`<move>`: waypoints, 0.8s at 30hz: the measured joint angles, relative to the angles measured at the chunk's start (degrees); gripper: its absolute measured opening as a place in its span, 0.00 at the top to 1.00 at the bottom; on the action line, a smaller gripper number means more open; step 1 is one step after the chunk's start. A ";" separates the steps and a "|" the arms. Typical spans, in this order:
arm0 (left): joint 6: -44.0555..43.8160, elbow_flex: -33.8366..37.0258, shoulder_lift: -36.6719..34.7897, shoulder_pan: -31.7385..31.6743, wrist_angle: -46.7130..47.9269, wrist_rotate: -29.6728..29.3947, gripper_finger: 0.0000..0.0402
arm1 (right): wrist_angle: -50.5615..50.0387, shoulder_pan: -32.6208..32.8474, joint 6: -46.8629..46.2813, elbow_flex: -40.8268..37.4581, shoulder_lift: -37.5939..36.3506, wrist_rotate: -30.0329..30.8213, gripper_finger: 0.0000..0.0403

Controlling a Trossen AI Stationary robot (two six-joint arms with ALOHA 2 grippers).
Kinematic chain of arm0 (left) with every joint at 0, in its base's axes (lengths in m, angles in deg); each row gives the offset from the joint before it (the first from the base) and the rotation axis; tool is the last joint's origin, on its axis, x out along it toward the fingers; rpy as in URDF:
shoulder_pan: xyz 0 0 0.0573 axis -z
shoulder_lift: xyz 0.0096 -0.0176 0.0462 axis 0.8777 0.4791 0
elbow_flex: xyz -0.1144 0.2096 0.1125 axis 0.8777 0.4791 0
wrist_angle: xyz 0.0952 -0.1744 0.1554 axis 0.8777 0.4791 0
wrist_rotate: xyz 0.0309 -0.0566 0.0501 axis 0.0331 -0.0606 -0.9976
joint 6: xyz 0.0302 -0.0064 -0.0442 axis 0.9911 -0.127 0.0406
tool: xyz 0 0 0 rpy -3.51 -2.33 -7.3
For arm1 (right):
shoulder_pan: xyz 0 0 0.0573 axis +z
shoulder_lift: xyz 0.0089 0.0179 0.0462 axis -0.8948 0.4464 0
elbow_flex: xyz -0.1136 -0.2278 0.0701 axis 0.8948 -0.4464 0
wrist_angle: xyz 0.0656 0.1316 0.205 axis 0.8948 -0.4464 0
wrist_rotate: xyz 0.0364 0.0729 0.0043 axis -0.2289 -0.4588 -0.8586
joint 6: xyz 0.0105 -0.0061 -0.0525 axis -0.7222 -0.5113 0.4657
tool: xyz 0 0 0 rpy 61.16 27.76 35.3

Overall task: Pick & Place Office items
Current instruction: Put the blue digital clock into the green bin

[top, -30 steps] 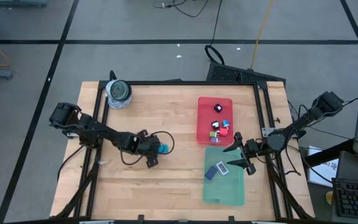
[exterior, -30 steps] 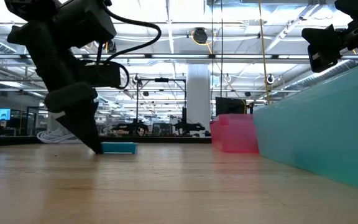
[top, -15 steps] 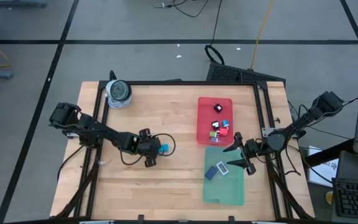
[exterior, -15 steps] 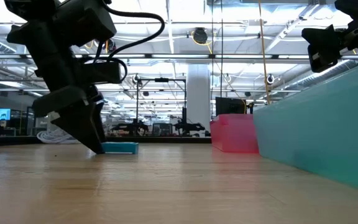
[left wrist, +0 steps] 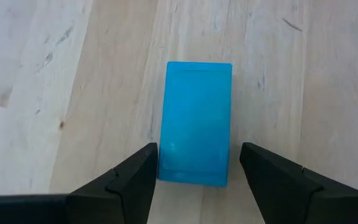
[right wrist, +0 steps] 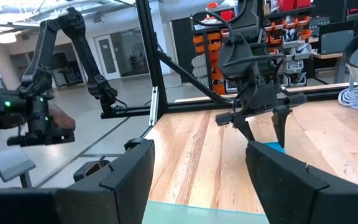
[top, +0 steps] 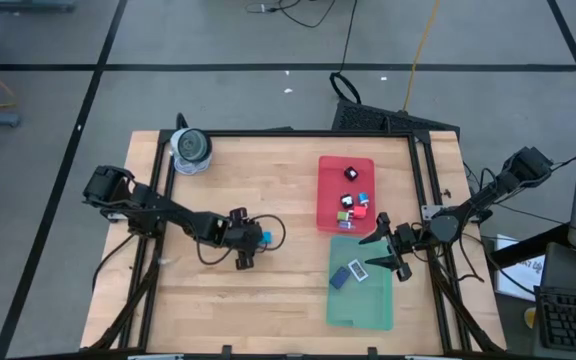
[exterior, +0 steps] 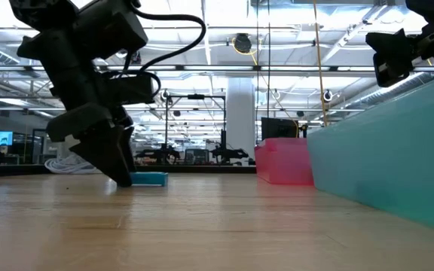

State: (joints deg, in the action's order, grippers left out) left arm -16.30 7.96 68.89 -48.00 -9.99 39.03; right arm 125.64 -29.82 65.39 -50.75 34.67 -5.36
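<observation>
The left gripper (left wrist: pixel 194 163) hangs low over the blue bar (left wrist: pixel 196 122) lying flat mid-table, fingers apart and straddling its near end. Next, I'd say: lower, close, lift toward the trays (top: pixel 346 222).

In the high view the bits in the red tray (top: pixel 330 195) are too small to identify; the left gripper (top: pixel 251 245) partly hides the blue bar (top: pixel 264 238).
</observation>
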 joint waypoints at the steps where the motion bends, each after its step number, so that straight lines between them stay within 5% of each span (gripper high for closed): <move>1: -0.15 -0.04 0.19 -0.13 0.10 0.34 0.40 | 0.28 0.00 0.00 -0.01 -0.02 0.00 0.40; 11: -0.41 -0.02 1.10 -0.60 -0.08 0.91 0.41 | 0.23 0.01 0.00 -0.01 -0.02 0.00 0.40; 19: -0.35 0.08 1.23 -0.53 -2.13 0.41 0.62 | 0.22 0.02 0.00 -0.01 -0.02 0.00 0.40; 24: -1.78 0.14 1.22 -0.58 -5.45 -1.10 0.62 | 0.35 0.02 0.00 -0.01 -0.02 0.00 0.40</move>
State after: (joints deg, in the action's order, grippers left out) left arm -18.08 8.11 70.11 -48.58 -15.44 37.93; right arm 125.99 -29.79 65.39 -50.76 34.65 -5.36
